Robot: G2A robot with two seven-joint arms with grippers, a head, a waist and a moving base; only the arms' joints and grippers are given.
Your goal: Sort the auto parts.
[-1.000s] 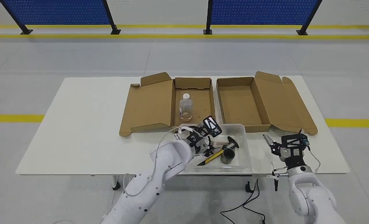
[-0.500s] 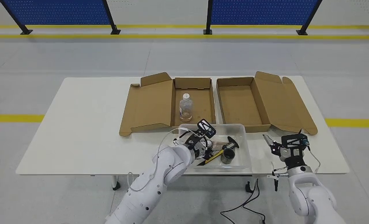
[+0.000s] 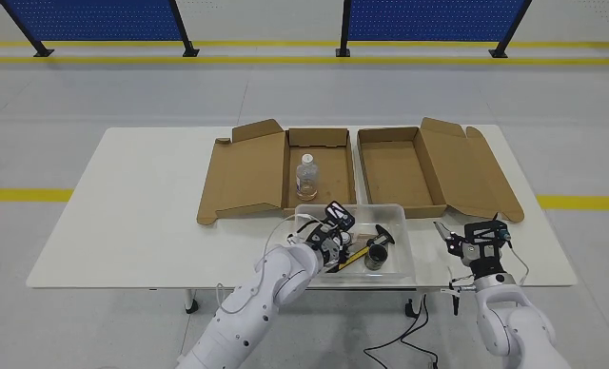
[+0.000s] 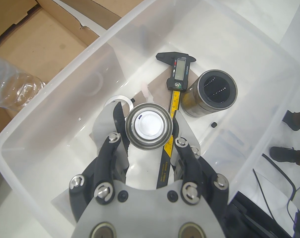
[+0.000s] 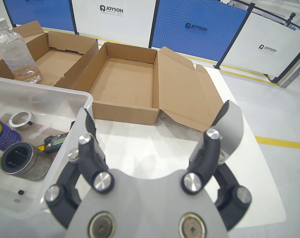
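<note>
Barely started: left pincer point(image 4: 148, 125) clamps a blue metal spray can point(image 4: 148, 139) inside the clear plastic bin point(image 4: 214, 25), right pincer point(image 5: 157, 112) gapes open, yellow-black digital caliper point(image 4: 179, 69) awaits sorting.

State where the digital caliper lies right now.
In the left wrist view, the digital caliper lies in the clear bin, between the spray can and the metal cylinder.

print sits on the wall panels point(image 5: 111, 9) behind the table point(image 5: 145, 144), one logo with a word on each, dark on blue or white; the spray can point(image 5: 2, 134) carries a blue and yellow label; the caliper point(image 4: 174, 100) bears a numbered yellow scale
</note>
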